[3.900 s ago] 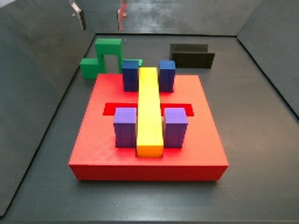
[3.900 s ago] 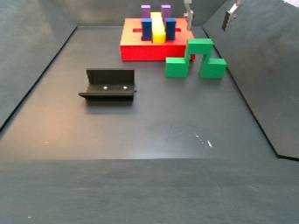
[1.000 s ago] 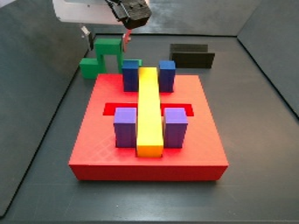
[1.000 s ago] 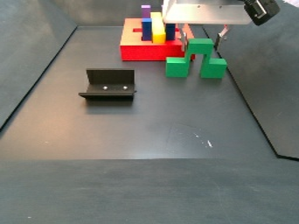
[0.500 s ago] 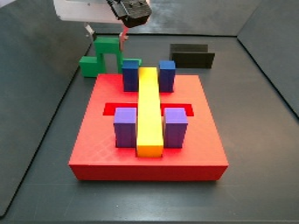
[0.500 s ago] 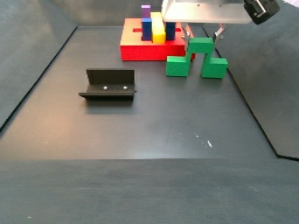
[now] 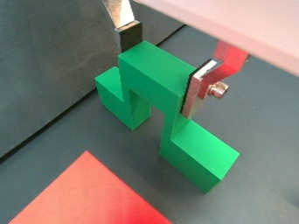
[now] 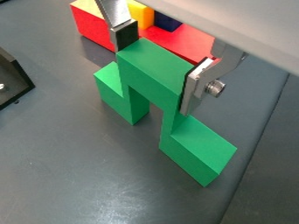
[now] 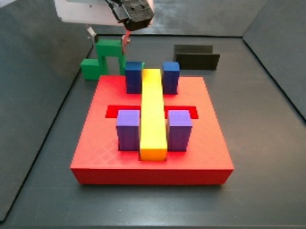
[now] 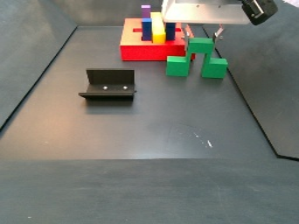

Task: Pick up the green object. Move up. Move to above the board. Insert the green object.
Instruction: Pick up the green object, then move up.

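Two gripper (image 8: 158,59) fingers clamp the green object's (image 8: 158,98) top bar beside the board (image 10: 146,49)

Robot lab test cell, dark walled floor (image 10: 152,131), fixture (image 10: 107,86), tool (image 8: 158,59) overhead

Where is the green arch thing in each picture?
Wrist view: the green object fills the middle, between the hand's fingers.
Wrist view: the same, mid-frame.
Side view: far back, upper left.
Side view: upper right.
Shared landmark: the board beside it.
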You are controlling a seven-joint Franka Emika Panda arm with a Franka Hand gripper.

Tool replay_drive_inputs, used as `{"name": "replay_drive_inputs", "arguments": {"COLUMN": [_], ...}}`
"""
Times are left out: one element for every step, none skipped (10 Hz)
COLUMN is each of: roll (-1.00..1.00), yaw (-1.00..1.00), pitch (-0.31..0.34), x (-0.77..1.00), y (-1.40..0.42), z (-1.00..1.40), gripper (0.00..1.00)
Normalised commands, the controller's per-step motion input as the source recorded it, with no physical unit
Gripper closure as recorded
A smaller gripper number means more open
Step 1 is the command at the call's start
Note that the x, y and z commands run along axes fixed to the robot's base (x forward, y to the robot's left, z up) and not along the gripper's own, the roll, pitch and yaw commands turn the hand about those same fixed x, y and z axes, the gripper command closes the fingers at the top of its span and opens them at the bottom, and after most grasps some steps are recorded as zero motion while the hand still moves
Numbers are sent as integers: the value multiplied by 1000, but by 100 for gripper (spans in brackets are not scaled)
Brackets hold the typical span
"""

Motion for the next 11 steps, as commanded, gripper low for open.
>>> {"name": "replay_drive_inputs", "arguments": {"roll": [0,0,0,0,0,0,0,0,-3,-12,-46], "yaw": [0,0,0,0,0,0,0,0,-6,1,1], "pitch": [0,0,0,0,0,0,0,0,11,25,1], "x": [0,0,0,0,0,0,0,0,-39,-77,-50], "y": [0,0,0,0,0,0,0,0,-100,-94,-35], "z": [0,0,0,0,0,0,0,833,817,719,354], "gripper": [100,100,100,100,100,100,100,100,100,100,100]}}
